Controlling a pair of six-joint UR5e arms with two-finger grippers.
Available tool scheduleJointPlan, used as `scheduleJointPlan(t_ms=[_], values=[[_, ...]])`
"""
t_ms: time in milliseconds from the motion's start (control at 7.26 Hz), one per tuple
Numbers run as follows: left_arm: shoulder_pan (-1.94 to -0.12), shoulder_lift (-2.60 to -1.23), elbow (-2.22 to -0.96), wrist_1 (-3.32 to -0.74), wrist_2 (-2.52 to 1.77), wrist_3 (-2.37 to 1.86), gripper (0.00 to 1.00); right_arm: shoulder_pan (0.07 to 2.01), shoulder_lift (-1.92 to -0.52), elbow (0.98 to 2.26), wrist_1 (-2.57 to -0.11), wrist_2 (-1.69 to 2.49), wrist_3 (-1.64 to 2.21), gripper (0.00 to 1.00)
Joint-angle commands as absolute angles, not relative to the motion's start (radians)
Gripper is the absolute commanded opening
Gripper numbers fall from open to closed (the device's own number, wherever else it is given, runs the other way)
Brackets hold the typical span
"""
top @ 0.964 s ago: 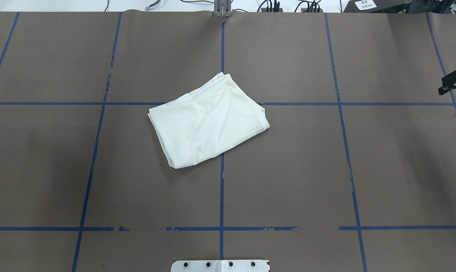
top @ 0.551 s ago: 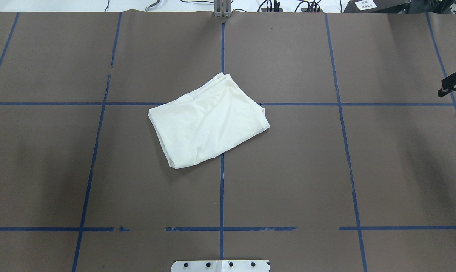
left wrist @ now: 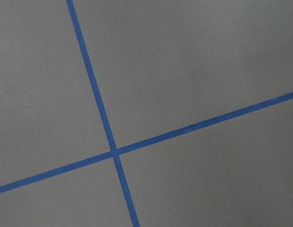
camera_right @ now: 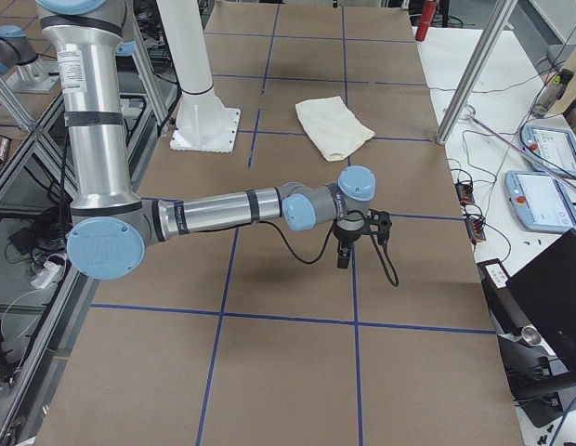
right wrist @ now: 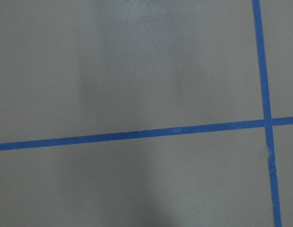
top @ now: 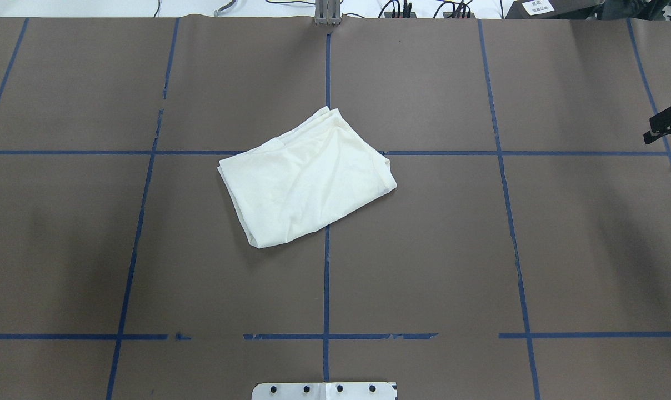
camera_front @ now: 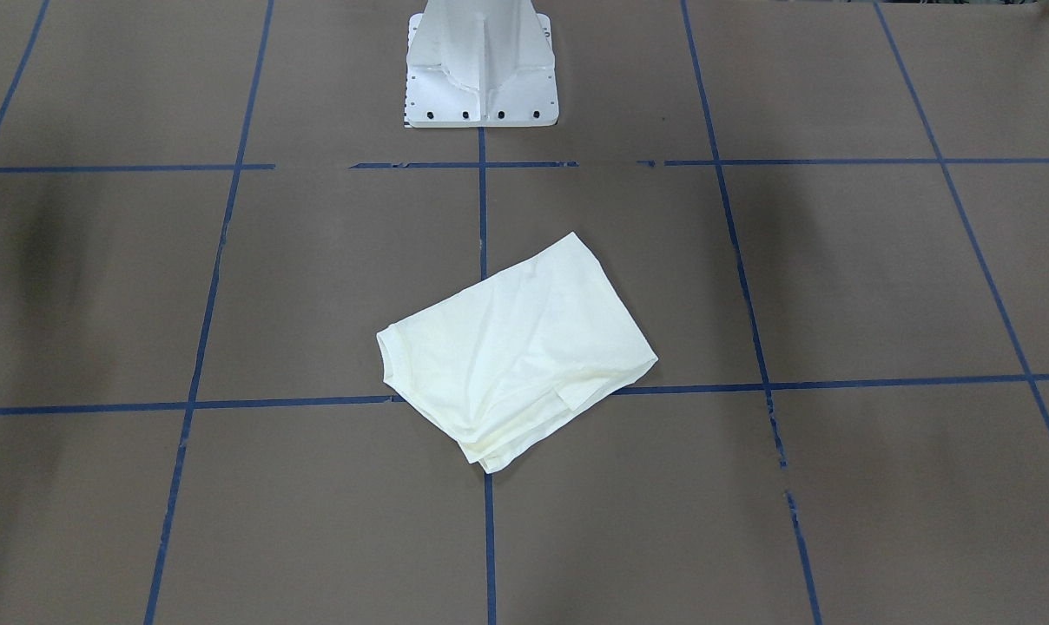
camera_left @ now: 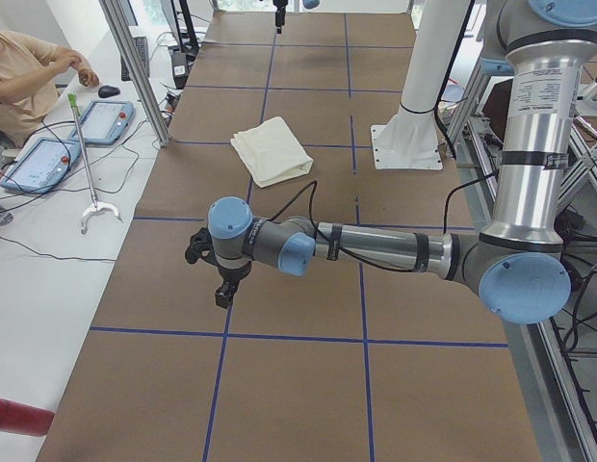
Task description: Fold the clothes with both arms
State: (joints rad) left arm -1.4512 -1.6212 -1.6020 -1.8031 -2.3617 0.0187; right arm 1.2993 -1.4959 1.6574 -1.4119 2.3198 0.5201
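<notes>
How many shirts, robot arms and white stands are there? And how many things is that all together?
Shirts: 1, the cream shirt, folded on the table.
Robot arms: 2, the left arm and the right arm.
White stands: 1, the white pedestal.
Total: 4

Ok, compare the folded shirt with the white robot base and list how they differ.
The shirt is cream, soft and creased; the base is bright white and rigid. The shirt lies flat; the base rises as a column from a bolted plate. The shirt sits skewed to the blue tape lines; the base is squared with them. Both straddle the table's centre line.
</notes>
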Motion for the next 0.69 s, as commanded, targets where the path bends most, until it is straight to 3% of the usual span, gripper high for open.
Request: scheduleJointPlan(t_ms=[0,551], values=[[-1.451,-1.618,-1.606,-1.804,-2.362,0.020,1.00,1.299,-1.496,1.657,-1.405,2.339,0.522,1.00],[-1.453,-1.615,-1.601,-1.805,-2.361,0.021,1.00,1.299,-1.497,1.673,-1.405,2.339,0.525,1.00]])
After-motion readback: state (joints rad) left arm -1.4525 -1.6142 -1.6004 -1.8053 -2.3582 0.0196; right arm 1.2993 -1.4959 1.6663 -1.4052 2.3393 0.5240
